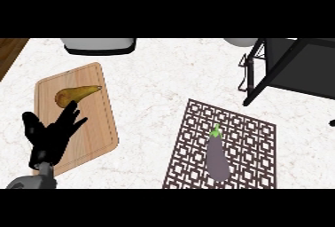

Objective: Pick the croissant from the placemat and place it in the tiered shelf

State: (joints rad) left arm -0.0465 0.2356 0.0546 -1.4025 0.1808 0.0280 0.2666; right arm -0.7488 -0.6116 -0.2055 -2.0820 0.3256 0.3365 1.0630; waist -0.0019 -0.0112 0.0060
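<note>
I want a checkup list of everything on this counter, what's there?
Surface: white marbled counter.
Job's things: patterned placemat holds an eggplant, no croissant seen; black tiered shelf at upper right.
Clutter: pear on wooden cutting board; grey object at the top edge.
Hands: left hand open over the board, fingers up; right hand not in view.
Cables: nothing seen.
Surroundings: wood strip at upper left.

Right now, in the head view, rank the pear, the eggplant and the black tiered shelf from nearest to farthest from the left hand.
From the left hand:
1. Pear, on the wooden cutting board just above its fingertips.
2. Eggplant, on the patterned placemat to the right.
3. Black tiered shelf, far at the upper right corner.
</note>
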